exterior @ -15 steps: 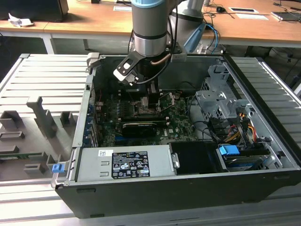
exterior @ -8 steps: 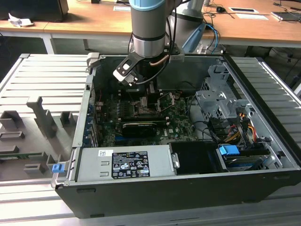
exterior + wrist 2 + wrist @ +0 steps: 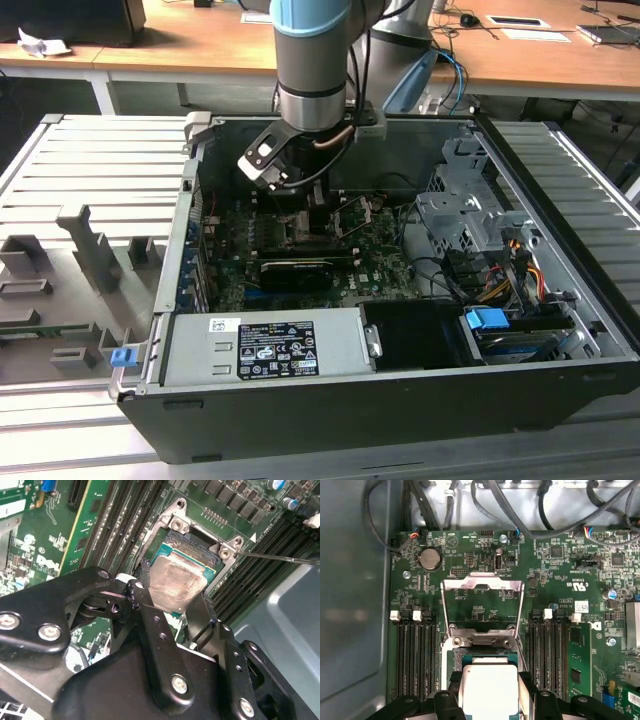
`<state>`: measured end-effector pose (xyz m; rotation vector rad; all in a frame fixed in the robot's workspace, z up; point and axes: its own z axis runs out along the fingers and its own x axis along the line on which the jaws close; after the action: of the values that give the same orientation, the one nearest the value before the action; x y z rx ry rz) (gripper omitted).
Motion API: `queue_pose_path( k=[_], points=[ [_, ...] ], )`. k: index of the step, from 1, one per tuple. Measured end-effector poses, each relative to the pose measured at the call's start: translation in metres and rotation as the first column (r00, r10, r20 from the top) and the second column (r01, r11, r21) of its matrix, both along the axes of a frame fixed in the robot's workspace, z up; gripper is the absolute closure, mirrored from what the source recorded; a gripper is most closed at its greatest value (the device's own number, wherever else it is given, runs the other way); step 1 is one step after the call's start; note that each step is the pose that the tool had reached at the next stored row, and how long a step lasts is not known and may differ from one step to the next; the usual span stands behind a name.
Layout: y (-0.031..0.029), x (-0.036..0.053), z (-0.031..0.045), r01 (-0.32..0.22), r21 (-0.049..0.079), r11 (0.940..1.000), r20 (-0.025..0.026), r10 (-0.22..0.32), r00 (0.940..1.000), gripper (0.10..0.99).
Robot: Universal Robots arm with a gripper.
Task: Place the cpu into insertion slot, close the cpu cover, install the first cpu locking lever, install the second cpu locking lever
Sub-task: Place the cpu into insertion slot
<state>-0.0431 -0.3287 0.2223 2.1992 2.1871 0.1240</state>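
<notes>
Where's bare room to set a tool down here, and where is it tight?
Free: the ribbed tabletop at the exterior view's right of the computer case, and its strip at that view's left, beyond the grey fixtures. Crowded: the insertion slot, hemmed by memory slots, the raised cpu cover and the gripper holding the cpu.

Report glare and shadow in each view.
First wrist view: glare washes the cpu lid to white. Second wrist view: softer, streaky sheen on the cpu. Exterior view: the motherboard lies dim inside the case, while the desk behind is brightly lit.
</notes>
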Motion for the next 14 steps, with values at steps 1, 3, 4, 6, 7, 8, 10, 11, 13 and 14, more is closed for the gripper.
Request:
queue_pose_path(
  k=[1, 3, 4, 6, 7, 8, 10, 11, 13, 14],
  points=[
    [0.0002, -0.0003, -0.0019, 0.000, 0.000, 1.0000, 0.0001, 0.000, 1.0000, 0.557],
    [0.0003, -0.0032, -0.0035, 0.000, 0.000, 1.0000, 0.0000, 0.000, 1.0000, 0.557],
    [0.0004, -0.0037, -0.0044, 0.000, 0.000, 1.0000, 0.0000, 0.000, 1.0000, 0.557],
    [0.0008, -0.0037, -0.0085, 0.000, 0.000, 1.0000, 0.0000, 0.000, 1.0000, 0.557],
    [0.0008, -0.0037, -0.0098, 0.000, 0.000, 1.0000, 0.0000, 0.000, 1.0000, 0.557],
    [0.0008, -0.0030, -0.0108, 0.000, 0.000, 1.0000, 0.0000, 0.000, 1.0000, 0.557],
    [0.0009, -0.0025, -0.0119, 0.000, 0.000, 1.0000, 0.0000, 0.000, 1.0000, 0.557],
    [0.0009, -0.0024, -0.0124, -0.003, 0.000, 1.0000, 0.0000, 0.003, 1.0000, 0.557],
    [0.0037, -0.0022, -0.0158, 0.015, 0.000, 0.9999, 0.0000, -0.015, 0.9999, 0.557],
    [0.0046, -0.0023, -0.0175, 0.016, 0.000, 0.9999, 0.0000, -0.016, 0.9999, 0.557]
  ],
)
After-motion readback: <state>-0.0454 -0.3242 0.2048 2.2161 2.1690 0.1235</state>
